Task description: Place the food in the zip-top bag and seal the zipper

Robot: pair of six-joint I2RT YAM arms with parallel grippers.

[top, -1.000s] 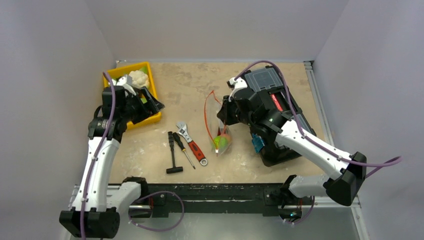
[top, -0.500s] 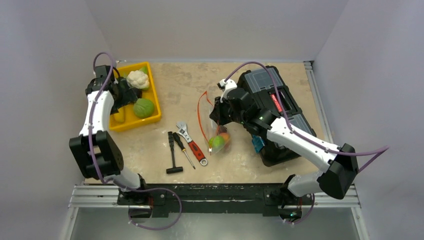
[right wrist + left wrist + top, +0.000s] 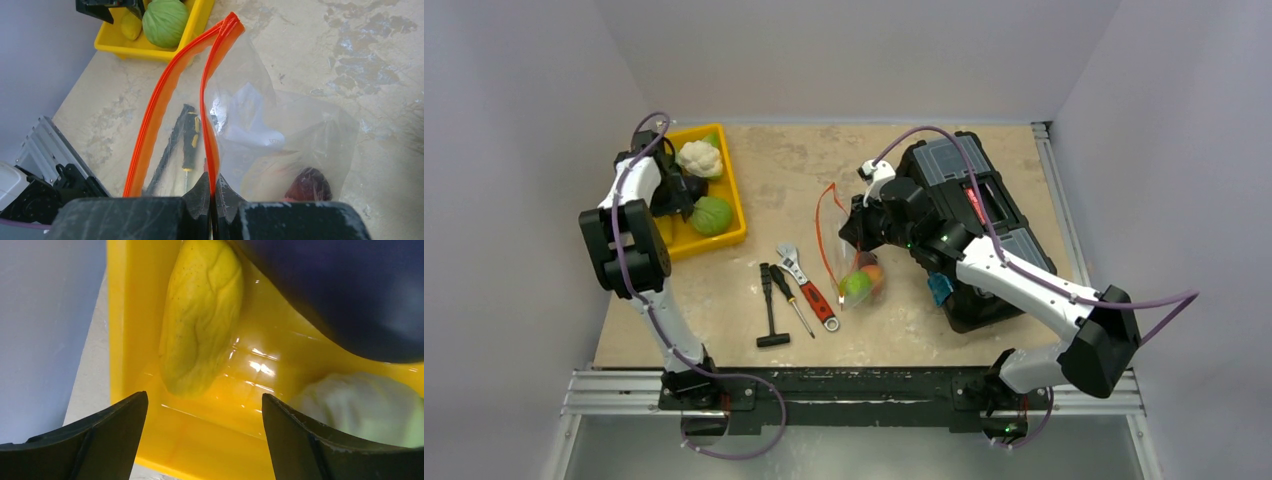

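The left jaws stand wide in the left wrist view, with the yellow piece just beyond their gap in the yellow tray, its long axis running up-frame. The right jaws pinch the zipper, holding the bag at mid-frame, well apart from the tray.

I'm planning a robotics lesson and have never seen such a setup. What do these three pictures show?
Two robot arms are bolted at the near edge of a table. One picture looks down from above; the other two come from a camera on each wrist. The right hand is shut on the orange strip of a clear bag, whose mouth gapes open; a green piece and an orange ball sit inside. The left hand, open, hovers at a yellow tray, facing a yellow piece beside a dark eggplant; a cabbage and a cauliflower lie there too. A wrench, a screwdriver and a black toolbox rest on the table.
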